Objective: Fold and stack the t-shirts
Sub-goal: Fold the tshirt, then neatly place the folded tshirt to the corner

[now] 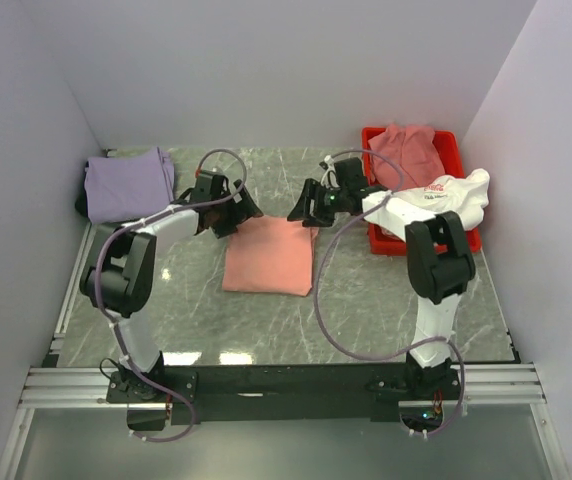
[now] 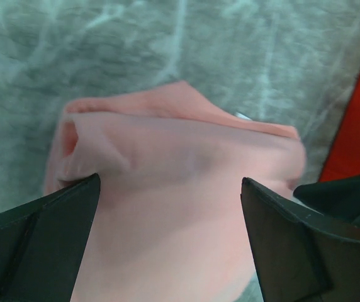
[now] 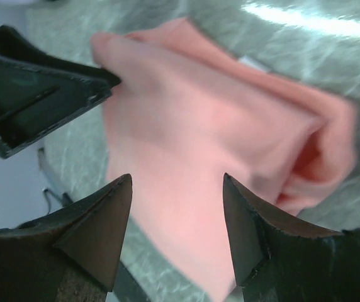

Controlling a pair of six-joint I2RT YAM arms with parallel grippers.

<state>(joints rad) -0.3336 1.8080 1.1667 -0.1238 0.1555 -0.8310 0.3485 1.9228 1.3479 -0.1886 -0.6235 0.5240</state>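
Salmon-pink tee [image 1: 269, 255] lies folded flat, left of red bin [image 1: 370, 140]. Right gripper [image 1: 311, 205] is nearer the bin, left gripper [image 1: 228, 212] farther. Both are spread wide, holding nothing. Cloth looks light, limp, floppy. Pinch the layered edge at its corners.

Red print [image 1: 434, 190] on white t-shirt [image 1: 466, 200] unreadable

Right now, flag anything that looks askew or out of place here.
The white t-shirt hangs crumpled over the rim of the red bin instead of lying inside. The far edge of the salmon-pink t-shirt is puckered, not flat. Nothing else stands out.
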